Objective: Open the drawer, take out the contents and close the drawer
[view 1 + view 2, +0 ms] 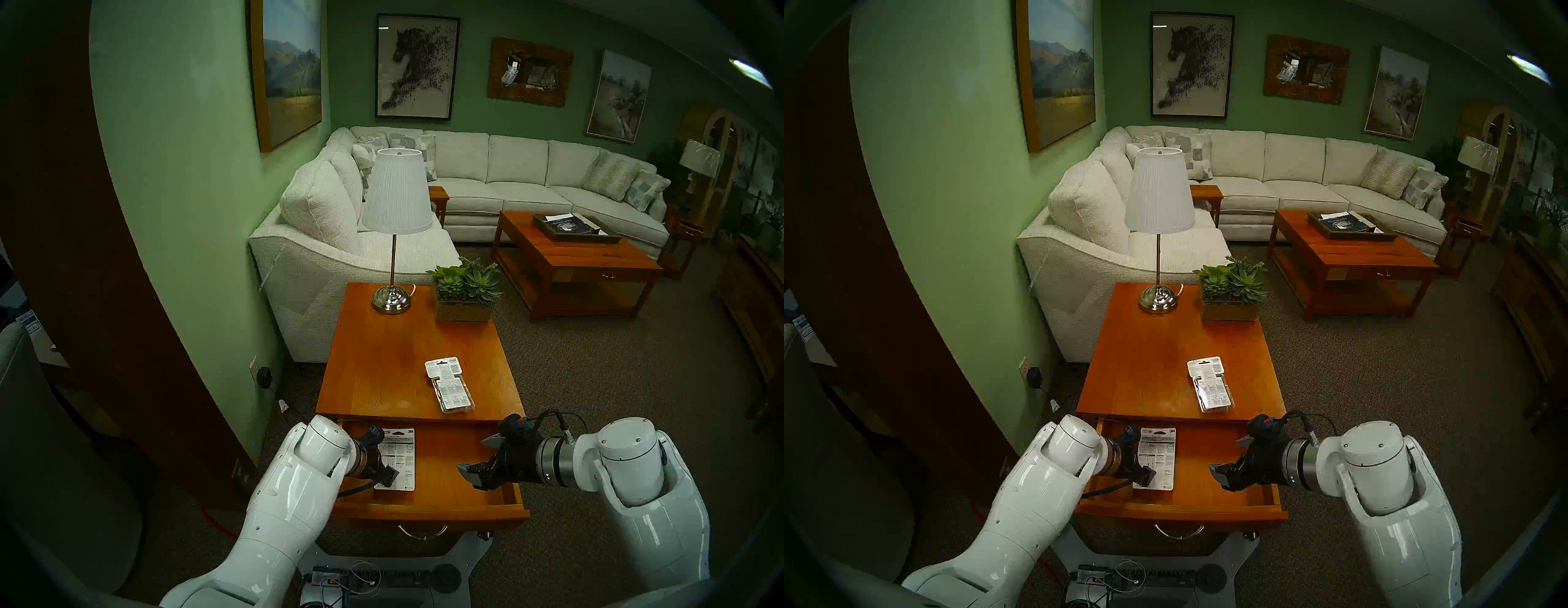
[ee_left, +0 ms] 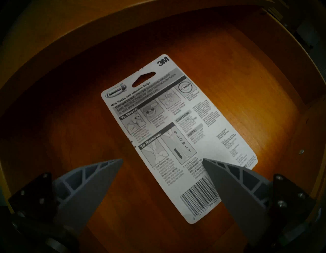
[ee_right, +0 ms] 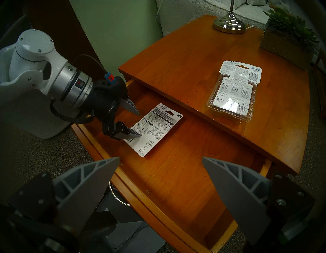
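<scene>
The drawer (image 1: 449,467) of the orange-brown side table stands pulled out toward me, its curved silver handle (image 1: 422,533) at the front. A flat white 3M card (image 1: 401,450) lies on the drawer floor at the left. My left gripper (image 2: 162,159) hangs open low over the card's (image 2: 176,123) barcode end, one finger above the card and the other above bare wood. Whether it touches the card I cannot tell. My right gripper (image 1: 471,454) is open and holds nothing, above the drawer's right part. A clear blister pack (image 3: 234,91) rests on the tabletop.
A lamp (image 1: 392,229) and a succulent planter (image 1: 464,293) stand at the tabletop's far end. A white sofa (image 1: 322,254) is behind the table and a green wall (image 1: 169,212) to its left. A larger coffee table (image 1: 572,259) sits at the far right.
</scene>
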